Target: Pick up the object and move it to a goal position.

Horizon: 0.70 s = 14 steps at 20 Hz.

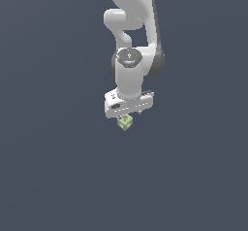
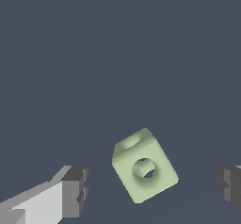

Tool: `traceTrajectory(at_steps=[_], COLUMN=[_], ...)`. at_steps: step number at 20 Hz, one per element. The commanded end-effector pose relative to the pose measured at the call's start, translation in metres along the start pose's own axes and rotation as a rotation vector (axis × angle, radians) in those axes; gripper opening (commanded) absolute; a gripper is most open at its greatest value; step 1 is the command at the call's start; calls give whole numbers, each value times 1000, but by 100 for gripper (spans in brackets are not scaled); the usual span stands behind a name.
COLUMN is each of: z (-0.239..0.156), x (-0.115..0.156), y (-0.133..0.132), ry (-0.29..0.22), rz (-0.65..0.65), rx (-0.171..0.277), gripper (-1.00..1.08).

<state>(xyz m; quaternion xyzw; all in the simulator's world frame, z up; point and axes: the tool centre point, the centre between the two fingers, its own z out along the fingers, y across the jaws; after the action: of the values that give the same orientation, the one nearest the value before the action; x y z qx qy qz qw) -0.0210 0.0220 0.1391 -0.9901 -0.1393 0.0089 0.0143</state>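
Cube (image 2: 145, 166), pale yellow-green, rounded edges, round hole per visible face, sits between spread fingers (image 2: 75, 191), touching neither. Exterior view: directly under gripper (image 1: 129, 112). Likely light, rigid, smooth, so slip risk. Sits rotated relative to pads; best grasp on two opposite flat faces, pads square, clear of holes.

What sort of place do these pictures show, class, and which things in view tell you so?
Probably a bare simulated test scene: a flat, featureless grey ground, one white robot arm and a pale green holed cube between its open gripper.
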Motion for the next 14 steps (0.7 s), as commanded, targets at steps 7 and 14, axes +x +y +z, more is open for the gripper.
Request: traceTrajectory(at_steps=[7,14], z=[23,39], x=[-16,-27], y=[6,8], ry=[3,4], rz=[-235,-403], rx=[-18,-28], gripper=[100,100])
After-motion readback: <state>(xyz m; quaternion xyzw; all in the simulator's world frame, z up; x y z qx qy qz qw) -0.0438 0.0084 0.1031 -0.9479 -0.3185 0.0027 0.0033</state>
